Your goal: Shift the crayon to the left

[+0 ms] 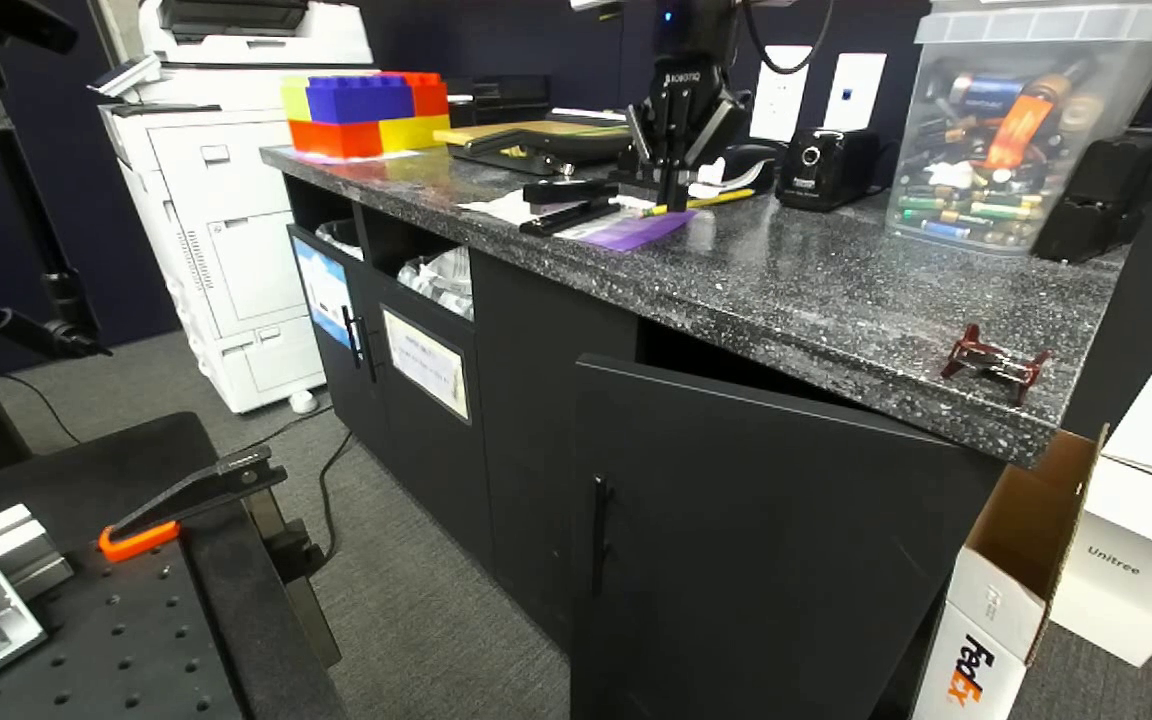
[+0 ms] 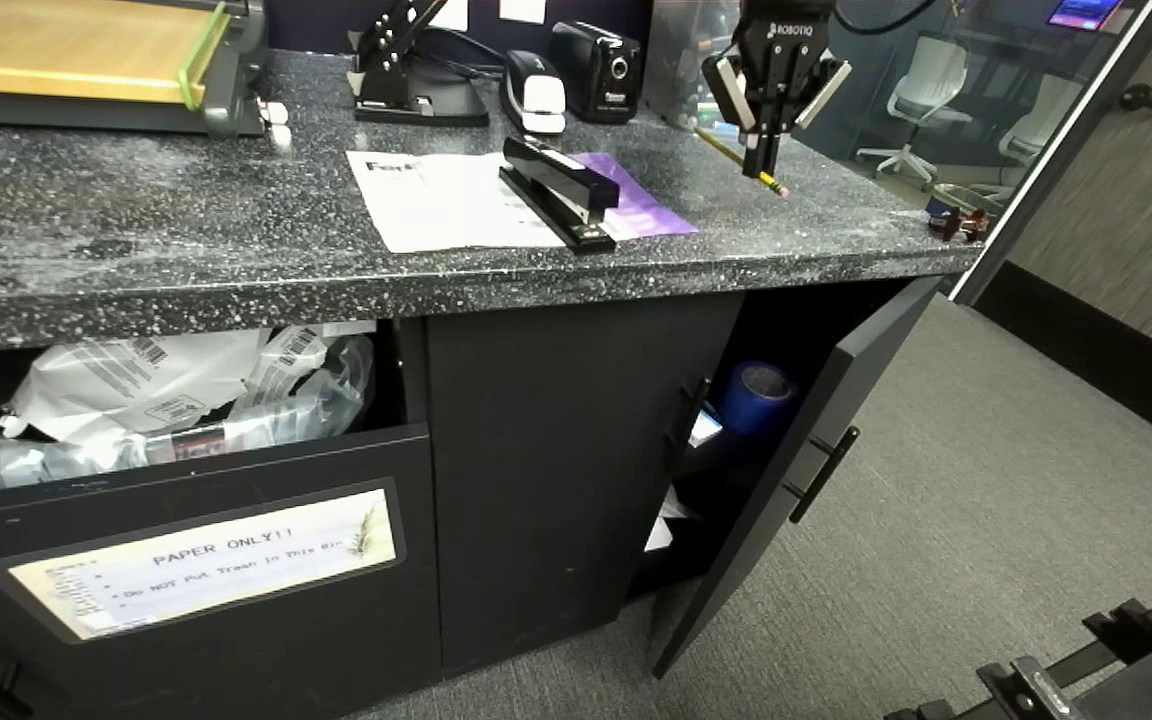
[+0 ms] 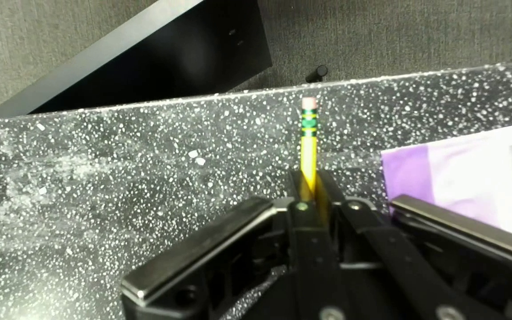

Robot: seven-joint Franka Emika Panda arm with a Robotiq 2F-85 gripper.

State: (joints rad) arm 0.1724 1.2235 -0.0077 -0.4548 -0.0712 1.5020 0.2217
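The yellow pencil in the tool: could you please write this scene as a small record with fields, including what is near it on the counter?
Object: yellow pencil with a pink eraser
Held by: tool, closed on the pencil
Direction: eraser end toward the front edge of the counter
Pencil touching the counter: cannot tell
Nearby: purple-and-white sheet, right of the pencil in the wrist view
On the sheet: black stapler
Below the counter: cabinet door, open
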